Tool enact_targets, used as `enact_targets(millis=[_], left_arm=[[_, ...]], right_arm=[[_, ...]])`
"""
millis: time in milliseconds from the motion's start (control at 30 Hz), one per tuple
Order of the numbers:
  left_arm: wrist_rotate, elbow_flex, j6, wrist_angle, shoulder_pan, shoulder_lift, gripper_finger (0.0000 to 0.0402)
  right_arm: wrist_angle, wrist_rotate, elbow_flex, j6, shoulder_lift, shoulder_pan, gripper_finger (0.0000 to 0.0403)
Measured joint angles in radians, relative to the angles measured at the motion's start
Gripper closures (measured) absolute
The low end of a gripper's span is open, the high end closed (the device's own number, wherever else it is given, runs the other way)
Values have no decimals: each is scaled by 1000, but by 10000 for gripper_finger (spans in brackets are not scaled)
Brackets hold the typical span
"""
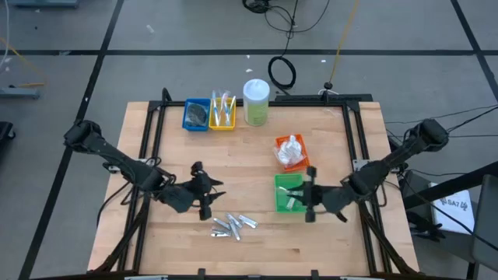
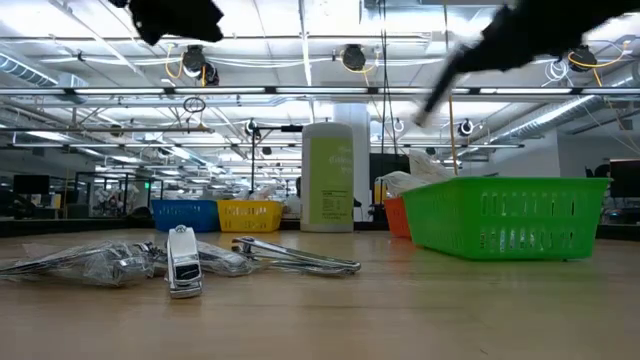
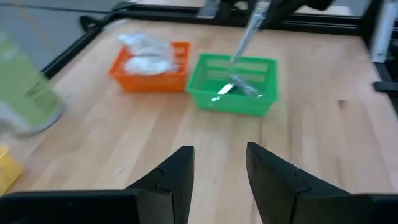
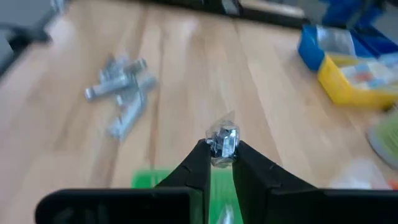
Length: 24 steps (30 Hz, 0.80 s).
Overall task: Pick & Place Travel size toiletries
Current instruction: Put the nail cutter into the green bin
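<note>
Silvery sachets (image 1: pixel 232 225) are lying in a loose pile on the bench (image 1: pixel 257 257), just in front of the left gripper (image 1: pixel 208 194), whose jaws are standing apart and holding nothing. One more sachet (image 4: pixel 222 142) is sitting clenched between the jaws of the right gripper (image 1: pixel 310 204), which is hovering over the green tray (image 1: pixel 281 204), where a sachet is already lying. The pinch is catching only the packet's end, so it may be slipping or swinging and dropping outside the tray wall. Nearby, the orange tray (image 1: pixel 300 148) is holding white crinkly packets (image 1: pixel 291 151); the blue tray (image 1: pixel 194 114), yellow tray (image 1: pixel 222 123) and tall jar (image 1: pixel 256 102) are standing well behind, blocking nothing.
</note>
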Motion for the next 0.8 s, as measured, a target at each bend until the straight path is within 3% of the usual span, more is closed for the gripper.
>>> enact_targets(millis=[167, 400, 800], left_arm=[[-43, -1, -123, -66, 1, 52, 256], [-39, 0, -173, -60, 16, 126, 256], [103, 0, -178, -42, 41, 177, 256]], right_arm=[[-180, 34, 0, 132, -3, 50, 367], [-250, 32, 0, 217, 37, 40, 360], [-255, 30, 0, 329, 36, 35, 193]])
